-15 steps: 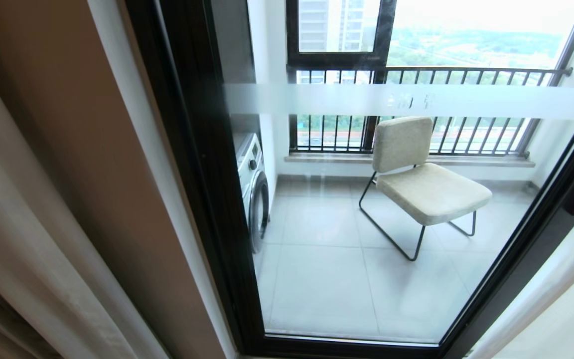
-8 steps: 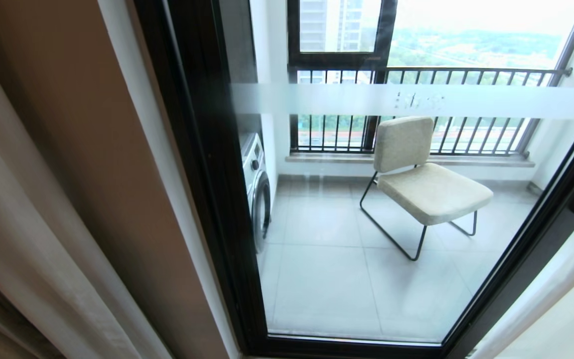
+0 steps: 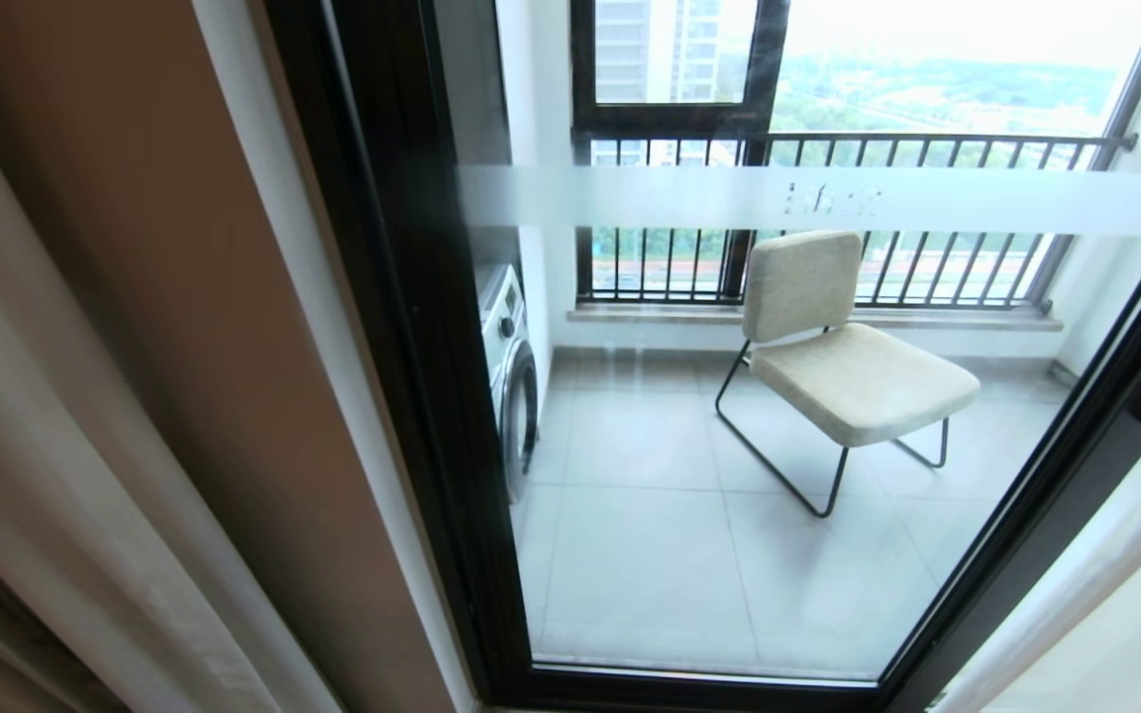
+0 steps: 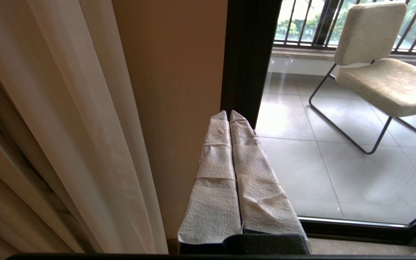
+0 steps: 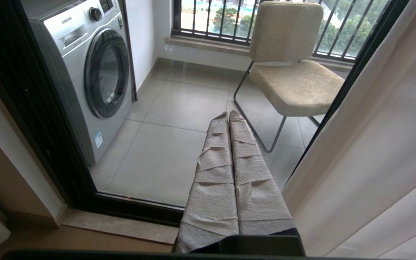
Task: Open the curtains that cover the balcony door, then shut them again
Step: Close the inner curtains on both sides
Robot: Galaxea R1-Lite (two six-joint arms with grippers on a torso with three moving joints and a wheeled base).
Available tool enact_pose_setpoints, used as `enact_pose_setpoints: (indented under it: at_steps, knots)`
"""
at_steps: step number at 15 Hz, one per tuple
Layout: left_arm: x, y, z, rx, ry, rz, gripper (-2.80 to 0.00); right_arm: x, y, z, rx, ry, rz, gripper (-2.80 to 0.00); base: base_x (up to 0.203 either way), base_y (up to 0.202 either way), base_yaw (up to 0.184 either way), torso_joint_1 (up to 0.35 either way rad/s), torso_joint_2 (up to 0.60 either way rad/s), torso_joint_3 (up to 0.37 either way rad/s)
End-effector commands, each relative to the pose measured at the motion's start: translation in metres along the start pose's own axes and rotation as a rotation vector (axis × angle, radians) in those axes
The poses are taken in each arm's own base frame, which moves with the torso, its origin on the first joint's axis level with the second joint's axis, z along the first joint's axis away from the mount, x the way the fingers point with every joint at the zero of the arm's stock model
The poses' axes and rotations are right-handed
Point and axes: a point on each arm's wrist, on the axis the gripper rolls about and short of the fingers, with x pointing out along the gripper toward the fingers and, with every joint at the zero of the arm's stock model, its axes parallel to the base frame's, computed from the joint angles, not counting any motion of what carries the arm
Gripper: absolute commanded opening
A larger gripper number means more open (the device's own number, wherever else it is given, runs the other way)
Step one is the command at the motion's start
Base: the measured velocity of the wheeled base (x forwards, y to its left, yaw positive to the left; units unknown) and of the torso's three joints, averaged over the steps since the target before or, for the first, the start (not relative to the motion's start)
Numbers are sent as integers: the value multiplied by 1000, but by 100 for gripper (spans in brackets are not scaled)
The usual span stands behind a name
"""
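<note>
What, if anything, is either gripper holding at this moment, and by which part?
Nothing is held. The left gripper and right gripper are both shut on empty air, clear of the curtains.

View: our head camera has barely moved, so the balcony door (image 3: 689, 416) frame sits almost where it did.
Frosted band (image 3: 828, 201): its characters perhaps blurrier.

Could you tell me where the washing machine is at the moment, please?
The washing machine stands out on the balcony behind the glass of the balcony door, against the left wall in the head view, across the tiled floor from the beige chair.
</note>
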Motion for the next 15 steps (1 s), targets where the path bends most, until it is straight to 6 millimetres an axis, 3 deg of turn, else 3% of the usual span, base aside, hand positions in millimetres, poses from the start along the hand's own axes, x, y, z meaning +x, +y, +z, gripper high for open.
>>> enact_pose_setpoints:
  at_steps: [1,12,15]
  knots:
    - [0,0,0,0,0,1,-280,0,0,0,0,1,0,-280,0,0,0,0,0,0]
    - [0,0,1,0,-5,0,-280,0,0,0,-1,1,2,-280,0,0,0,0,0,0]
    - [-11,-1,36,0,-56,17,-280,0,0,0,-1,1,0,-280,0,0,0,0,0,0]
